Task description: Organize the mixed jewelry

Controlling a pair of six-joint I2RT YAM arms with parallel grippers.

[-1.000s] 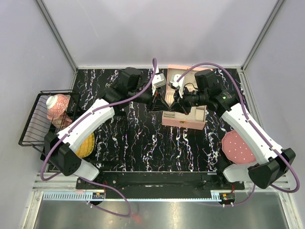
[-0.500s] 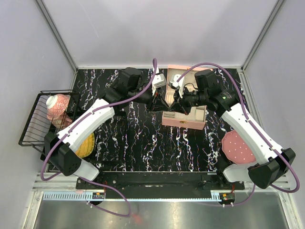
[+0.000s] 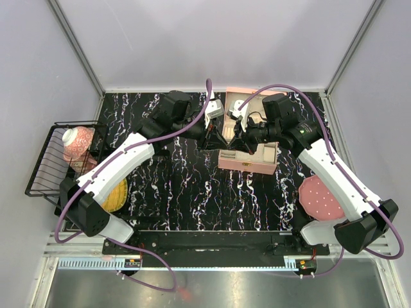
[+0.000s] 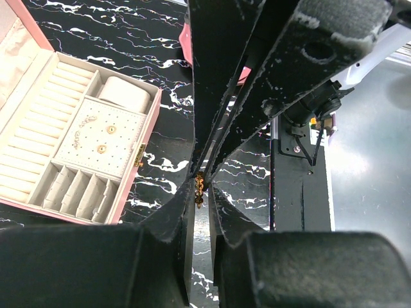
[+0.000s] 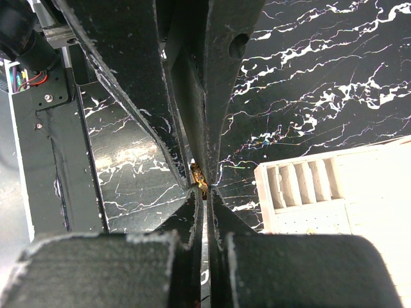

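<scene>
A tiny gold jewelry piece (image 4: 199, 188) hangs in the air between both grippers, which meet tip to tip just left of the open pink compartmented box (image 3: 247, 165). My right gripper (image 5: 203, 191) is shut and pinches one end of the gold piece (image 5: 200, 178). My left gripper (image 4: 200, 192) stands narrowed around the other end, its tips touching it. In the left wrist view the pink box (image 4: 146, 135) holds two gold studs (image 4: 111, 129) and a thin pale strand (image 4: 83, 128) on its dotted pad. From above, the piece is hidden by the fingers.
A black wire basket (image 3: 42, 173) at the left edge holds a pink floral cup (image 3: 77, 142). A yellow woven item (image 3: 117, 196) lies by the left arm. A round pink dotted disc (image 3: 321, 197) sits at the right under the right arm.
</scene>
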